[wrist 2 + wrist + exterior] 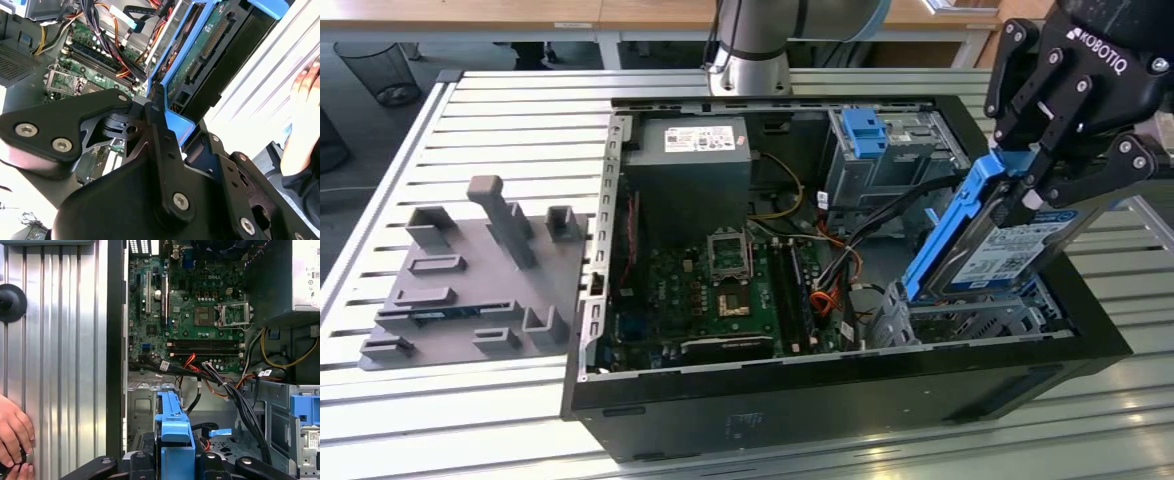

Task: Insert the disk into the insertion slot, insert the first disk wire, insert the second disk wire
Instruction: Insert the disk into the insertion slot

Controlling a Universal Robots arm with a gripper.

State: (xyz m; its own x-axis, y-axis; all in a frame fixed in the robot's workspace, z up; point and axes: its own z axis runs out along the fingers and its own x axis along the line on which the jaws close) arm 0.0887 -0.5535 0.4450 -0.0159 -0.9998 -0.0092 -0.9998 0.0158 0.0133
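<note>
At the exterior view's right, near corner of the computer case: gripper clamped on the disk, which hangs tilted with its lower end at the mouth of the insertion slot, not yet seated. Hazards: the tilt could jam the blue frame on the cage rim; the black cables alongside could snag.

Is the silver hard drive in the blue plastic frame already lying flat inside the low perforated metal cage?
No, the gripper holds the drive steeply tilted, rising above the cage.
</note>
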